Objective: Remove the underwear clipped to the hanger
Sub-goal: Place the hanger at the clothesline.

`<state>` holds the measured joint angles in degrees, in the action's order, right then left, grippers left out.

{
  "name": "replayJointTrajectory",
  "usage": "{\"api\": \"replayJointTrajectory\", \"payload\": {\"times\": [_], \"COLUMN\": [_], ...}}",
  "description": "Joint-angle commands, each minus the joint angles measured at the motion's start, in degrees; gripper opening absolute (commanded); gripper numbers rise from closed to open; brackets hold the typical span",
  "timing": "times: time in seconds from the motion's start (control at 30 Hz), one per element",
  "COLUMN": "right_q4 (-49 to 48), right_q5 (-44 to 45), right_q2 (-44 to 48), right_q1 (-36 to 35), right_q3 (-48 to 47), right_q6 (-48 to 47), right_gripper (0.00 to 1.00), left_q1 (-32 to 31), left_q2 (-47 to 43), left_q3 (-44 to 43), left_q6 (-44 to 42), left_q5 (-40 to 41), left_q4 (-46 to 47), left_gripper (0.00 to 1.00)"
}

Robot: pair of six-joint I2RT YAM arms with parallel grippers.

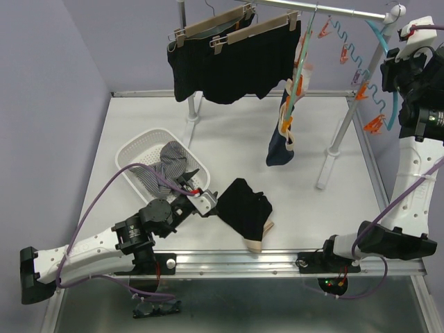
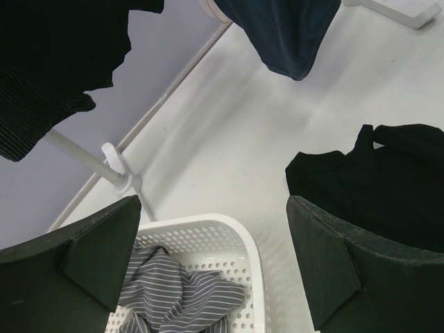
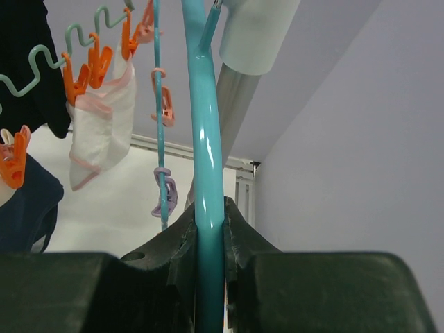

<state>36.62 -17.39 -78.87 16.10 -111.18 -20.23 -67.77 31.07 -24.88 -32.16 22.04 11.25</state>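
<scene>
Gripping the teal hanger (image 3: 207, 139) by its curved arm, the right fingers (image 3: 186, 239) are clenched on it, high at the right end of the rail (image 1: 326, 8). Left fingers (image 1: 196, 192) stand released, low over the desk (image 1: 312, 222), between the white basket (image 1: 135, 149) and a black piece (image 1: 244, 205) lying loose. Grey-striped piece (image 1: 166, 166) lies in the basket. Clipped: navy piece (image 1: 281, 142) and white-pink piece (image 3: 104, 132) on a pale green hanger under orange clips (image 3: 87, 69); two black shorts (image 1: 232, 66) on wooden hangers (image 1: 229, 21). Rack post (image 1: 340, 132) stands between navy piece and right arm
</scene>
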Motion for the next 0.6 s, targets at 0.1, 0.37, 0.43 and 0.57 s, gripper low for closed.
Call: {"api": "replayJointTrajectory", "payload": {"times": [0.1,0.37,0.43,0.57], "right_q4": [-7.79,-7.97,-7.97,-7.97], "right_q5": [-0.54,0.16,0.51,0.77], "right_q2": [2.14,2.05,2.23,2.93], "right_q1": [0.34,0.16,0.16,0.25], "right_q3": [0.34,2.63,3.86,6.05], "right_q6": [-2.36,-4.37,-4.91,-6.75], "right_gripper": [0.01,0.00,0.01,0.01], "left_q1": [0.27,0.44,0.44,0.44], "left_q2": [0.39,1.10,1.10,1.19], "left_q3": [-0.78,-0.87,-0.87,-0.78], "left_q6": [-0.88,-0.97,-0.89,-0.88], "left_q5": [-0.07,-0.07,-0.16,-0.24], "left_q4": [1.76,1.76,1.76,1.76], "left_gripper": [0.98,0.98,0.98,0.98]}}
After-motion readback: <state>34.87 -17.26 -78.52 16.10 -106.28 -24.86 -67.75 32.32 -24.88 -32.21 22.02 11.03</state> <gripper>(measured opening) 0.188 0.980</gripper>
